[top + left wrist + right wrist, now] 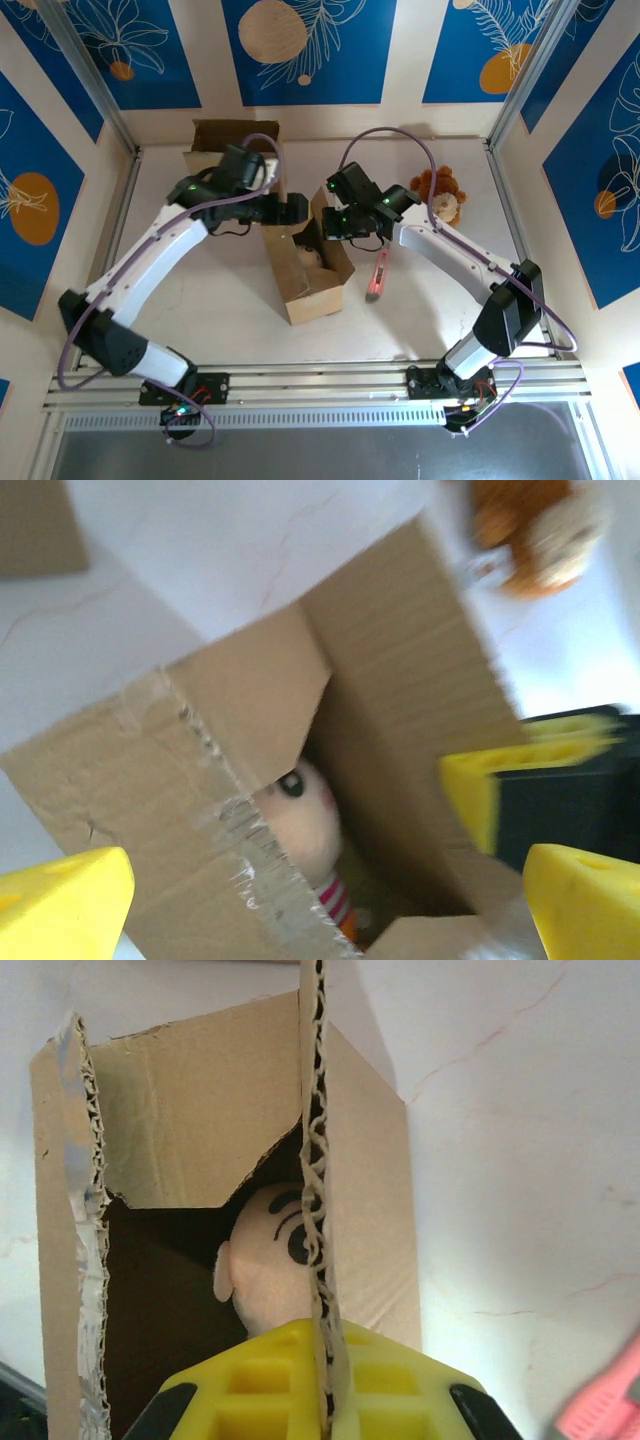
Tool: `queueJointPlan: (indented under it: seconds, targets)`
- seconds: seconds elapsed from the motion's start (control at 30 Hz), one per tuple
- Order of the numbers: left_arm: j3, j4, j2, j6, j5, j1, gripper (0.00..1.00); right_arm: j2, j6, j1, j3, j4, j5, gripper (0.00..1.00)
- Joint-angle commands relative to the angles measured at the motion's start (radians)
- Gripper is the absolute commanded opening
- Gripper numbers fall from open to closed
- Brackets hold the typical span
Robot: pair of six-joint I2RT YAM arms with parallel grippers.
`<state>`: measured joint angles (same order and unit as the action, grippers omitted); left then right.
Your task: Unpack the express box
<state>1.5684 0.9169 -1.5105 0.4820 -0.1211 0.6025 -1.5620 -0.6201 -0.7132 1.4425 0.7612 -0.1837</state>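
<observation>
Right tool pinches the box flap's edge.

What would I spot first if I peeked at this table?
A cardboard box sits open in the middle of the table, with a doll peeking out from inside it. The right claw pinches the edge of one box wall. A fluffy brown plush toy sits at the far right, and a pink cutter lies beside the box.
</observation>
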Motion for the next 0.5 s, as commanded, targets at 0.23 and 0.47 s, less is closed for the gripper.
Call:
queueJointPlan:
  seconds: [0.23,0.47]
  targets:
    - [0.132,0.392,-0.178,0.030,0.376,0.135,1.00,0.061,-0.124,-0.018,-0.089,-0.150,0.051,0.00]
    - [0.137,0.519,-0.199,0.081,0.494,0.180,0.99,0.077,-0.125,-0.005,-0.106,-0.155,0.041,0.00]
